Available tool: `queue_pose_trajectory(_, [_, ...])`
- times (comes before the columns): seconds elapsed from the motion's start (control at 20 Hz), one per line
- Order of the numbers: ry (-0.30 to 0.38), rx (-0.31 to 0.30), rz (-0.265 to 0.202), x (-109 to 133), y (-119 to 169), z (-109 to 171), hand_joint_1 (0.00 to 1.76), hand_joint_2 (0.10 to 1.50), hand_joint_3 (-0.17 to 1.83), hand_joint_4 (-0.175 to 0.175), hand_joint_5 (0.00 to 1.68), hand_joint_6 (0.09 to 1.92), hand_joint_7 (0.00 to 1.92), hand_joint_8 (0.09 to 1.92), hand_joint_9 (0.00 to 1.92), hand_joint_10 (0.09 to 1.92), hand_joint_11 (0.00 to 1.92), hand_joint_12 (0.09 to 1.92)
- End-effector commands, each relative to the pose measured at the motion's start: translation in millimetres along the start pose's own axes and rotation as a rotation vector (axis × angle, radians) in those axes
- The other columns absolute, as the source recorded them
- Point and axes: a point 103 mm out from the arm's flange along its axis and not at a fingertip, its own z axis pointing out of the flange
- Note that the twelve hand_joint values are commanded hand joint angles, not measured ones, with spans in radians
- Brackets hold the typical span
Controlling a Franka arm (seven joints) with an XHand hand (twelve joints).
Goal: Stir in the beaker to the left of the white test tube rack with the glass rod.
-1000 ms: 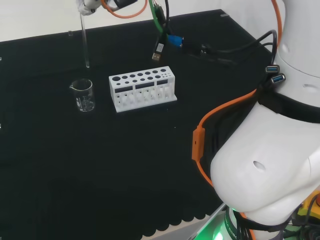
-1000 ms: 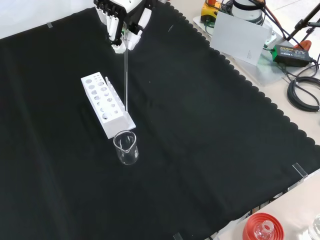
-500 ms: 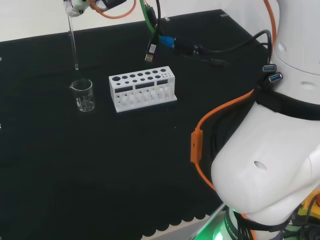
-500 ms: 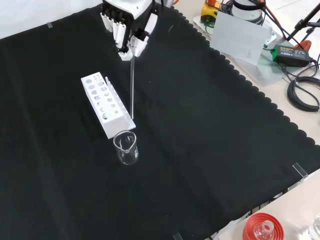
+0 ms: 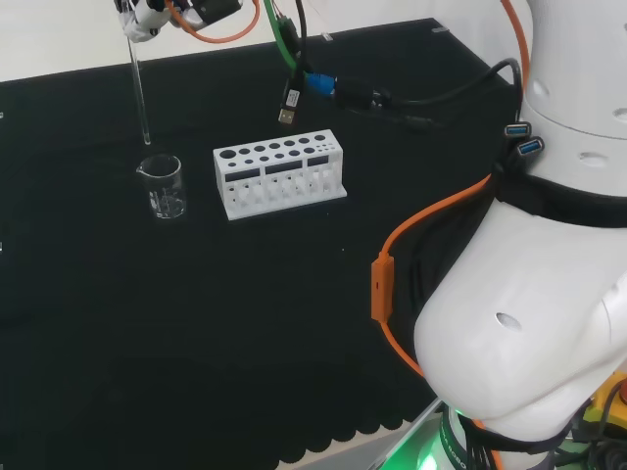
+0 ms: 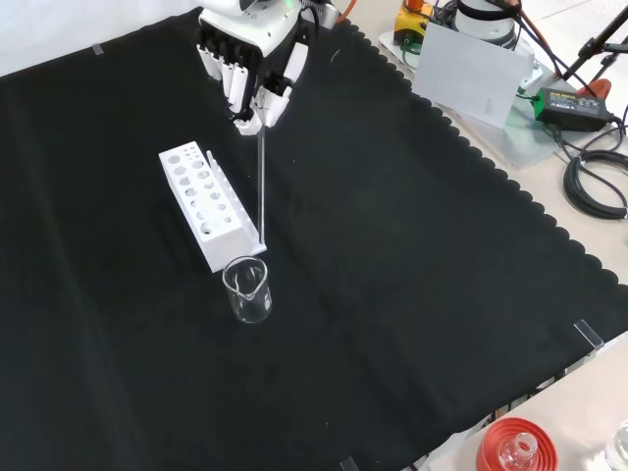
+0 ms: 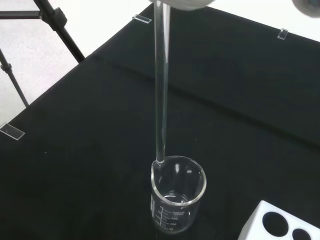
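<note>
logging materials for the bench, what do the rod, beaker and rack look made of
Rod: clear glass by the look, smooth and glossy; the cloth shows through it. Beaker: clear glass or plastic, can't tell which; transparent wall with printed graduation marks. Rack: likely matte white plastic; opaque, with round holes on top.

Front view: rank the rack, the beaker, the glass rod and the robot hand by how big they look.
1. Rack, the bulkiest.
2. Robot hand. It sits farther from the camera, so rack versus hand is unsure.
3. Beaker.
4. Glass rod: longest, but far the thinnest.
</note>
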Motion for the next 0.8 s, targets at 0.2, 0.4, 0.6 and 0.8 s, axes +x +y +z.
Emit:
queue_pose_trajectory(0.2, [0.005,0.006,0.001,-3.5,5.0,3.5,1.20,1.12,-0.17,-0.175,1.14,0.79,1.61,0.59,1.82,0.30,1.66,0.53])
queue_pose_trajectory(0.4, [0.008,0.014,0.004,-8.1,12.8,9.8,1.20,1.12,-0.17,-0.175,1.14,0.79,1.61,0.59,1.82,0.30,1.66,0.53])
queue_pose_trajectory(0.6, [0.015,0.021,0.007,-13.0,17.6,19.0,1.20,1.12,-0.17,-0.175,1.14,0.79,1.61,0.58,1.82,0.29,1.66,0.53])
queue_pose_trajectory(0.8, [0.020,0.033,0.011,-19.6,26.0,37.1,1.20,1.12,-0.17,-0.175,1.14,0.79,1.61,0.58,1.82,0.29,1.66,0.53])
